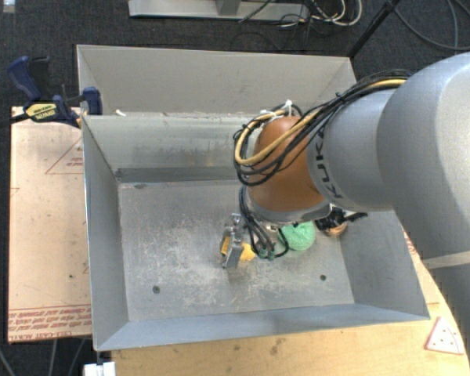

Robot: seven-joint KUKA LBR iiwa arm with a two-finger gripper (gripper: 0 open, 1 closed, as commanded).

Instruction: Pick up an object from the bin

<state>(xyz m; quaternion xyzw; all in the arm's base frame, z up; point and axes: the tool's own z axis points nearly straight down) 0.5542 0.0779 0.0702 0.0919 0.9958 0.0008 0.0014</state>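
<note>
My gripper [233, 251] is low over the bin floor, a little right of its middle, under the arm's wrist. A small yellow thing [249, 252] lies right against its right side, partly hidden by the gripper body; whether it is held I cannot tell. A light green rounded thing [301, 236] rests on the floor just to the right of that. Further right, a small orange and black thing [334, 226] peeks out from under the arm.
The arm and its orange wrist cover with cables hang over the right half of the bin and hide the floor beneath. Bare scuffed floor stretches to the left and front of the gripper, up to the sloped walls.
</note>
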